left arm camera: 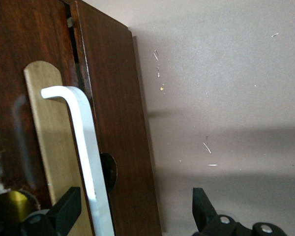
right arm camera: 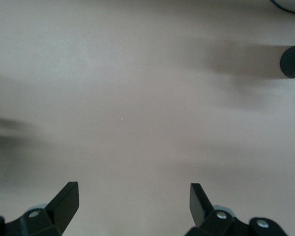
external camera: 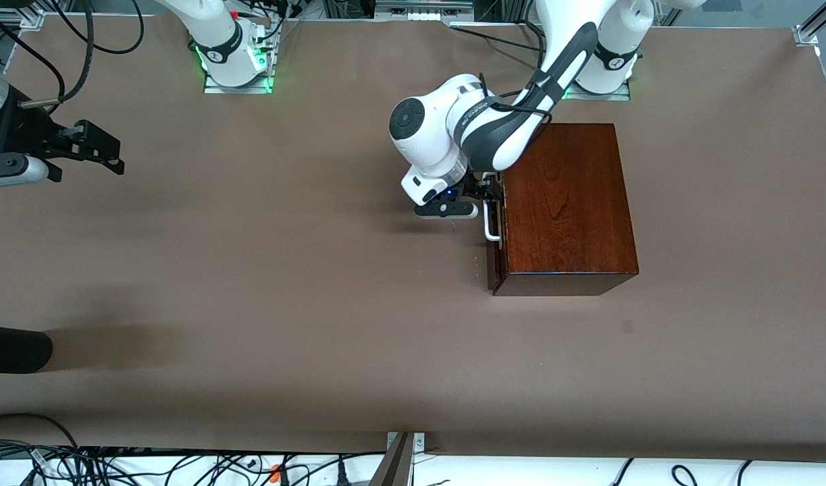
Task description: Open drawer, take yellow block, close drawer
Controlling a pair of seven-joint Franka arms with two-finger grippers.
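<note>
The left end effector [external camera: 492, 194] sits low at the front of the dark wooden box [external camera: 568, 202], its fingers [left arm camera: 64, 211] spread wide with the white loop handle [external camera: 492, 226] between them; in the left wrist view one finger lies against the brass plate [left arm camera: 51, 147] under the handle and the other is out over bare counter [external camera: 284, 270], so nothing is clamped. The drawer [external camera: 495, 256] is nearly shut, with only a thin gap showing along the edge of its front panel. The box stands toward the left arm's end of the counter. The yellow block is not visible in any view. The right end effector [external camera: 95, 152] waits in the air over the counter at the right arm's end, fingers [right arm camera: 64, 201] wide apart and holding nothing
</note>
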